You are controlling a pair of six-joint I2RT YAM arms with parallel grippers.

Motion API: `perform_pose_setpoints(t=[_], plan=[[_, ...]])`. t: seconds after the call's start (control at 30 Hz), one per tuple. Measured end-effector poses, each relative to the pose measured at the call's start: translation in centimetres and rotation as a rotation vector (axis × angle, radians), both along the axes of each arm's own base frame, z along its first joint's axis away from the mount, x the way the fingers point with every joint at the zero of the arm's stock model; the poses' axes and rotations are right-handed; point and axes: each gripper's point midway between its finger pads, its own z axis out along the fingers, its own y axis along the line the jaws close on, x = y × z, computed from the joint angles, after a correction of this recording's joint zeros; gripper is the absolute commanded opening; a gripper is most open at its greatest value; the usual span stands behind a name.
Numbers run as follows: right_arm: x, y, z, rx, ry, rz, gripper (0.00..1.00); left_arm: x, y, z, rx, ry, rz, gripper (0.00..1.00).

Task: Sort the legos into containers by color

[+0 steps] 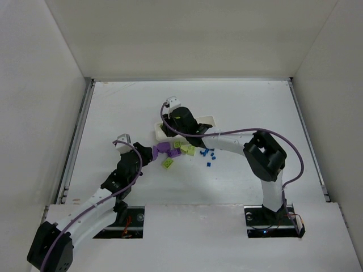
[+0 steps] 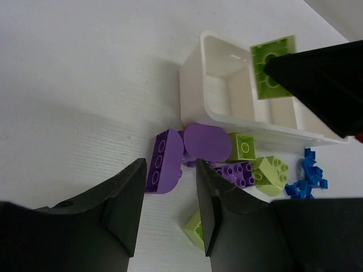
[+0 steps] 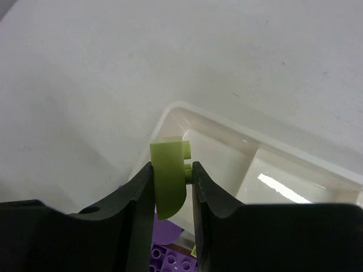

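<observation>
Top view: the right gripper (image 1: pixel 177 122) covers much of the left end of the tray (image 1: pixel 207 120), so we see only the tray's right part and left edge and can't count compartments there. In the left wrist view the tray (image 2: pixel 193 85) is cut by the right arm's black finger, and the right compartments are hidden. The right gripper (image 3: pixel 171 182) is clamped narrow on a lime brick (image 3: pixel 167 156), held edge-up over the tray's left end; we can't tell which compartment lies under it. The brick's lower part shows btwn the fingers. The left gripper (image 2: pixel 170 190) has its jaws apart at mid width and grips nothing. A rounded purple brick (image 2: pixel 164 161) lies at the mouth of the gap; we can't tell if a pad touches it. More purple bricks (image 2: pixel 235 173), loose lime bricks (image 2: pixel 269 174) and blue bricks (image 2: pixel 306 178) lie on the table (image 1: pixel 113 113) just near of the tray, bunched and partly overlapping; the blue ones are too small to count. One lime piece (image 2: pixel 195 226) is half hidden behind the left gripper's right finger. Open tabletop runs left of and far beyond the tray to the enclosure walls (image 1: pixel 34 85); the pile hugs the tray's near wall.
</observation>
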Motion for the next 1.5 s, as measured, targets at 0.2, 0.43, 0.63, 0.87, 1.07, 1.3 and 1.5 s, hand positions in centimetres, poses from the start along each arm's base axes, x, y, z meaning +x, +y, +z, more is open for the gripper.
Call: perform_pose_setpoints(t=[0.2, 0.43, 0.63, 0.87, 1.07, 1.3, 1.5], plan=[[0.2, 0.0, -1.5, -0.02, 0.028, -0.019, 0.33, -0.5, -1.2, 0.2, 0.008, -0.011, -0.048, 0.36], [0.8, -0.1, -0.9, -0.014, 0.006, -0.048, 0.56, -1.4, -2.3, -0.7, 0.059, 0.011, -0.09, 0.37], [0.4, -1.3, -0.5, -0.016, -0.008, -0.073, 0.55, -1.8, -2.5, -2.6, 0.153, 0.078, -0.094, 0.38], [-2.2, -5.5, 1.7, 0.007, -0.043, -0.113, 0.54, -1.3, -2.5, -3.9, 0.237, 0.137, -0.082, 0.39], [-5.3, -8.5, 1.0, 0.013, -0.052, -0.129, 0.55, -0.4, -2.3, -4.5, 0.299, 0.171, -0.068, 0.38], [-7.1, -10.8, -0.6, -0.014, -0.037, -0.143, 0.55, 0.7, -2.8, -5.3, 0.355, 0.207, -0.073, 0.3], [-7.7, -11.9, 2.2, 0.074, -0.095, -0.156, 0.55, 1.2, -2.9, -5.1, 0.369, 0.207, -0.069, 0.13]])
